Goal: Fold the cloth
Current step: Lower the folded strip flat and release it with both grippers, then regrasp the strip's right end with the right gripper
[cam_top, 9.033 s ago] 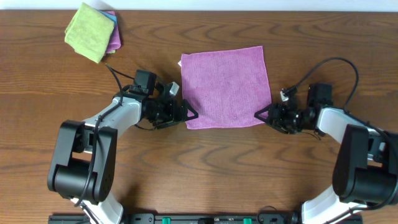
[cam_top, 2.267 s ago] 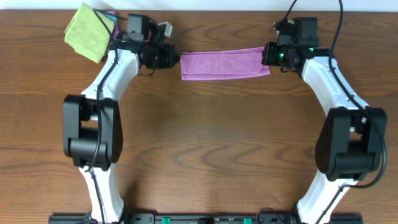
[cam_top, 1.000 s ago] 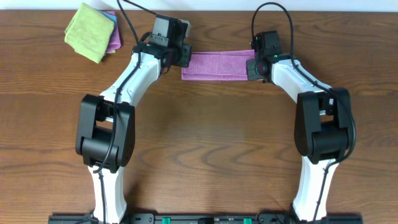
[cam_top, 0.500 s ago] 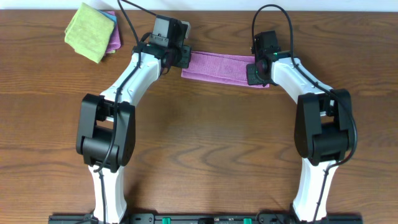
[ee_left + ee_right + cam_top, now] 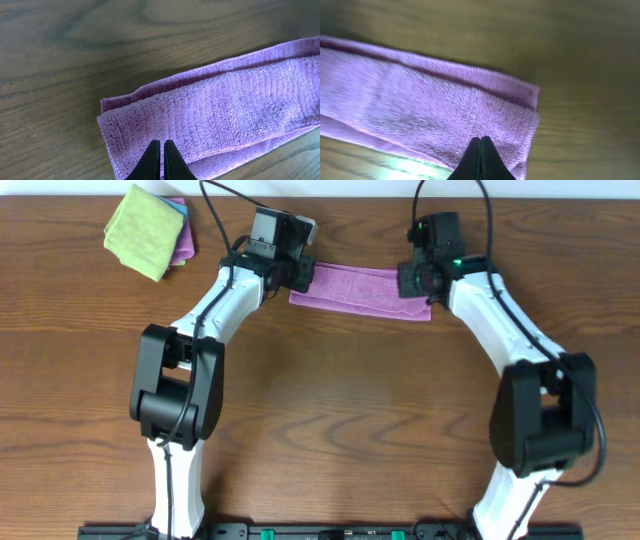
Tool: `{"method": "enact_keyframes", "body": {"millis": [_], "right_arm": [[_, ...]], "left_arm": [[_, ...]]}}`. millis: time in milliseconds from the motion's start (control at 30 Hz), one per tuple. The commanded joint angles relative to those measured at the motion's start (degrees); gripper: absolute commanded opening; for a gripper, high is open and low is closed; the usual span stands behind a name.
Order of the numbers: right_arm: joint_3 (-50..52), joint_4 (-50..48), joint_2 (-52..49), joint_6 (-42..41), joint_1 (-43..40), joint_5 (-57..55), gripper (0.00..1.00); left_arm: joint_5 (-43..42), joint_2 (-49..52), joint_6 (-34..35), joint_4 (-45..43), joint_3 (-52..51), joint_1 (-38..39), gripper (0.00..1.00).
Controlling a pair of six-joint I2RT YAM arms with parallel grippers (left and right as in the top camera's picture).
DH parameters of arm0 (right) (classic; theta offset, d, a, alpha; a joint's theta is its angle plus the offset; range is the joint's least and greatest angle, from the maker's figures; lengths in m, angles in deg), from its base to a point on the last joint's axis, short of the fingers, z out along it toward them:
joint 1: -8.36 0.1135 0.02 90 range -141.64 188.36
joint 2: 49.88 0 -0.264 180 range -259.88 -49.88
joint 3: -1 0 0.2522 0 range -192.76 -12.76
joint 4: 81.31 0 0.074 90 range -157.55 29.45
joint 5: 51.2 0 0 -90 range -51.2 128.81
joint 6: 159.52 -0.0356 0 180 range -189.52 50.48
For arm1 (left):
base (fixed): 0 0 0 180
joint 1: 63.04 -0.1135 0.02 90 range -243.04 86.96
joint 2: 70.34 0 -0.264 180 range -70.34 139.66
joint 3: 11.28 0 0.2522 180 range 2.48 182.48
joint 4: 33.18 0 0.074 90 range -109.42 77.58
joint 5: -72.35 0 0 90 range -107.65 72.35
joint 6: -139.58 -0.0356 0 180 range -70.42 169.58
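Two long edges run nearly parallel on the cloth (image 5: 360,288), folded into a narrow band across the far part of the tabletop (image 5: 340,410). Lies slightly askew, left end a touch farther back than the right. Shows stacked layers in both wrist views, a lower layer peeking out as a thin lip along one long edge. Short ends fairly square, the corners soft and a little uneven. Sits close to the far edge of the tabletop, with a strip of bare wood behind it. Plenty of open wood in front, between the two arms and down to the near edge. Off at the far left corner, well apart from the band, a small stack of folded cloths (image 5: 150,235) with a lime green one on top.

At the left short end, the left gripper (image 5: 162,144): jaws closed, tips together with barely a slit between, aimed at the top layer just in from the end. Cannot tell whether the tips press the pile or hang just above it.

At the right short end, the right gripper (image 5: 480,139): jaws closed tight to a single point over the top layer near the corner. Contact with the fabric likewise unclear.
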Motion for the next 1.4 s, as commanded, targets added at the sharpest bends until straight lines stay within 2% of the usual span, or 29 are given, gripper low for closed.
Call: {"method": "enact_keyframes", "body": {"millis": [0,433,600,767,900,933,1000,1133,1267,1367], "right_arm": [[0.1,0.0,2.0,-0.9,0.1,0.3,0.01],[0.1,0.9,4.5,-0.9,-0.1,0.3,0.02],[0.1,3.0,4.5,-0.7,-0.7,-0.9,0.01],[0.1,4.6,4.5,-0.7,-2.1,-1.8,0.01],[0.1,5.0,4.5,-0.7,-3.1,-1.8,0.01],[0.1,5.0,4.4,-0.7,-3.4,-1.7,0.03],[0.2,4.8,4.4,-0.2,-4.4,0.2,0.3],[0.2,2.8,3.7,0.6,-9.5,15.3,0.59],[0.2,3.0,1.5,0.5,-16.9,31.4,0.64],[0.2,4.4,-1.7,0.3,-19.8,38.7,0.71]], "left_arm": [[-0.8,2.3,-1.2,0.3,0.5,0.4,0.06],[-0.6,7.4,-1.2,2.0,0.5,0.7,0.06],[-0.5,8.0,-4.0,8.0,0.5,0.7,0.06],[3.8,8.0,-4.7,14.5,0.5,0.7,0.06],[3.7,8.0,-4.6,15.7,0.5,0.7,0.06],[3.7,8.0,-4.6,15.5,0.5,0.7,0.06],[3.7,8.0,-4.6,15.2,0.5,0.7,0.06],[3.7,8.0,-4.6,15.2,0.5,0.7,0.06],[3.7,8.0,-4.6,15.1,0.5,0.7,0.06],[3.2,8.0,-4.6,14.9,0.5,0.7,0.06]]}}
